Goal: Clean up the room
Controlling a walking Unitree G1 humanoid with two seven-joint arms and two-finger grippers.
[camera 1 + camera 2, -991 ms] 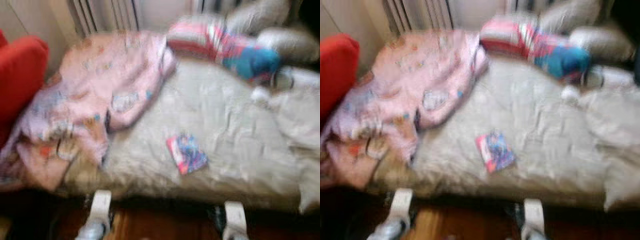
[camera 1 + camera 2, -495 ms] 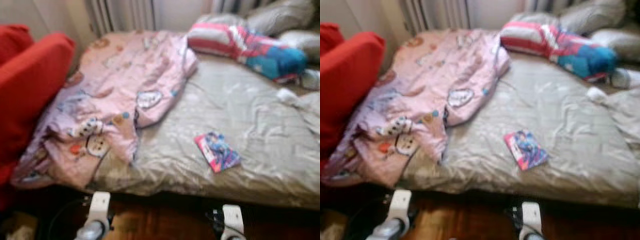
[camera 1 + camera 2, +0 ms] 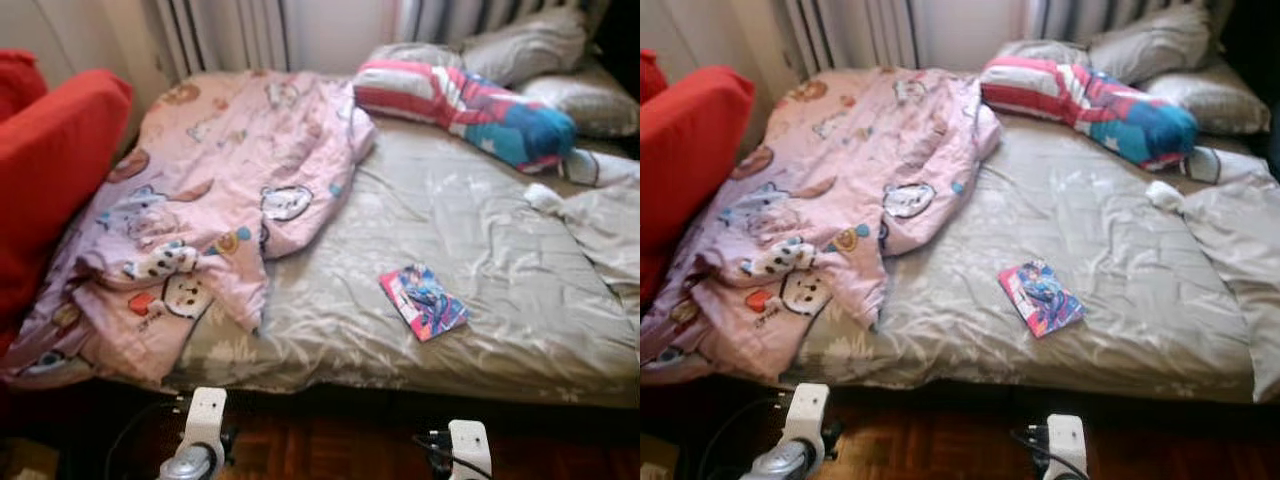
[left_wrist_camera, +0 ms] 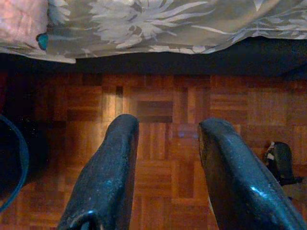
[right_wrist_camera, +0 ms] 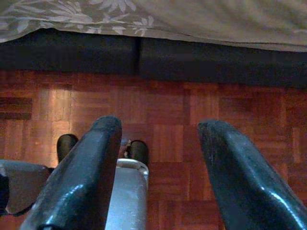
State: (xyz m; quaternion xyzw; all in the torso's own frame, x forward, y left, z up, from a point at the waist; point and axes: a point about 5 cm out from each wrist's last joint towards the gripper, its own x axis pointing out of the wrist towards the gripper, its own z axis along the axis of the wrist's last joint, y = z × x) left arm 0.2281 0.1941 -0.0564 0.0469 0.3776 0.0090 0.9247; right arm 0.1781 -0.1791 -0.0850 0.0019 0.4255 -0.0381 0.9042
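Observation:
A bed with a grey sheet point(image 3: 480, 240) stands before me. A rumpled pink cartoon-print blanket point(image 3: 210, 210) covers its left half and hangs over the near edge. A small colourful book point(image 3: 423, 301) lies flat on the sheet near the front. A striped pink, white and blue cushion point(image 3: 465, 100) rests at the head. Both arms hang low by the bed's front edge, left wrist point(image 3: 198, 440) and right wrist point(image 3: 467, 452). My left gripper point(image 4: 165, 134) is open over the parquet floor point(image 4: 163, 100). My right gripper point(image 5: 158, 132) is open over the floor too, holding nothing.
A red armchair point(image 3: 45, 170) stands close against the bed's left side. Grey pillows point(image 3: 525, 45) lie at the head, and a crumpled grey cover point(image 3: 600, 230) at the right. Grey curtains are behind the bed. A dark cable hangs from my left arm.
The camera has swung and steadied, so the picture is now sharp. The bed, blanket and book lie as before. Both arms still hang low.

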